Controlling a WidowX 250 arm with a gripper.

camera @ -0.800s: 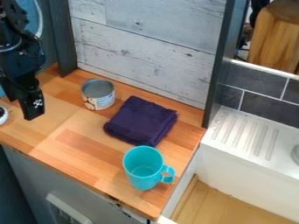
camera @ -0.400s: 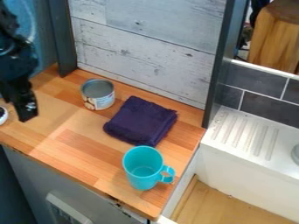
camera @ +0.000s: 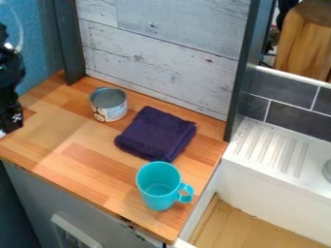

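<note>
While the black gripper (camera: pixel 13 127) hangs over the wooden counter (camera: pixel 81 147) at the left edge of the frame, I cannot tell from here whether it is open or closed. Nearest to it is a sliver of something white (camera: pixel 2 133) at that same edge, too hidden for me to make out what it holds. Over in the upper left part of the frame, to the right of the gripper, an open tin can (camera: pixel 109 112) with a pale label stands upright, and I can look down into its grey inside. A folded dark purple cloth (camera: pixel 155 134) lies near the middle, just beside the can. Below the cloth in the frame stands a turquoise mug (camera: pixel 155 193), upright, its handle toward the right; looking in past the rim, I see bare turquoise walls and bottom
</note>
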